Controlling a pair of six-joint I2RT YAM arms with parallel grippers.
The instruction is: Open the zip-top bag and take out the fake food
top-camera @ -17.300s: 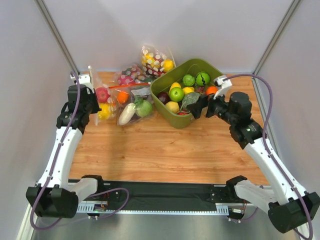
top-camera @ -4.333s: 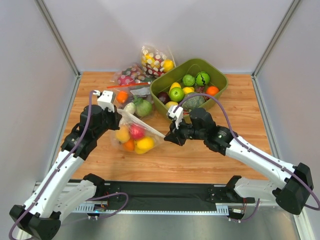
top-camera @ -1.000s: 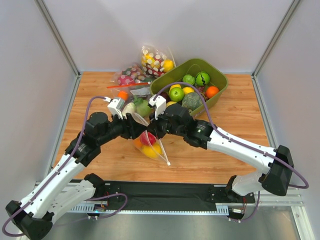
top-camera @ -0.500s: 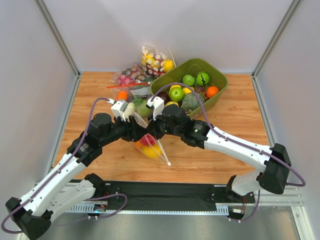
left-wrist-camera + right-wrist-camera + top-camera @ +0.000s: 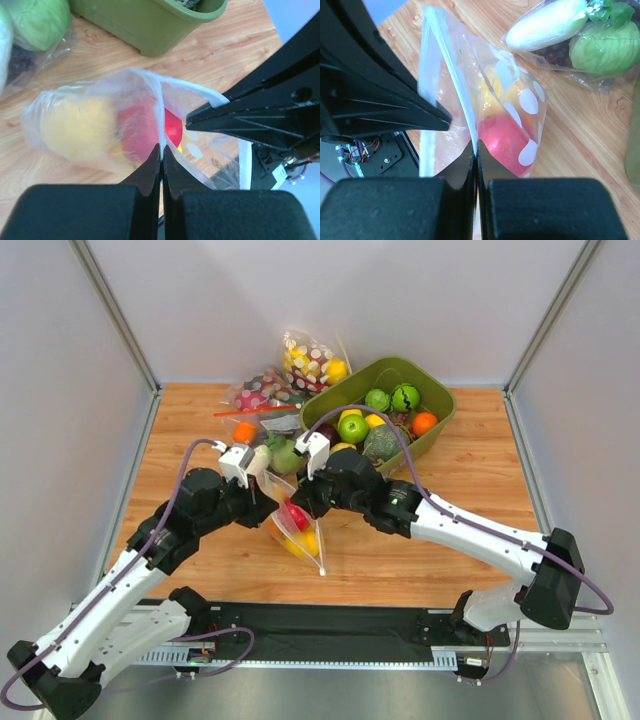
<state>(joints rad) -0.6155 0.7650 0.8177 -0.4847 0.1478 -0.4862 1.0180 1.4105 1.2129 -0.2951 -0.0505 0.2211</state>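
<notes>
1. I'm reading the left hand (image 5: 161, 149) as clamped fully shut, pinching one lip of the zip-top bag (image 5: 95, 120) right at its mouth.
2. The right hand (image 5: 474, 147) is also pinched shut, gripping the opposite lip of the same bag. The two hands are facing each other with their tips close together.
3. The bag is hanging between the hands over the table (image 5: 450, 480), just in front of the green bin (image 5: 436, 387). Its lower corner is dropping toward the wood; I can't tell if it's touching.
4. The fake food (image 5: 172, 129) is sitting inside the bag, a red piece nearest the mouth and a yellow one behind it. Nothing is out.
5. I'm judging this as the opening step. The mouth is looking partly gaped in the left wrist view, but I can't tell how far the zip is split.
6. The next move is calling for an even pull apart, keeping both pinches tight since the thin film could slip. After that, one hand is needing to let go and reach in.
7. The bag of vegetables (image 5: 285, 452) is lying behind, not involved.
</notes>
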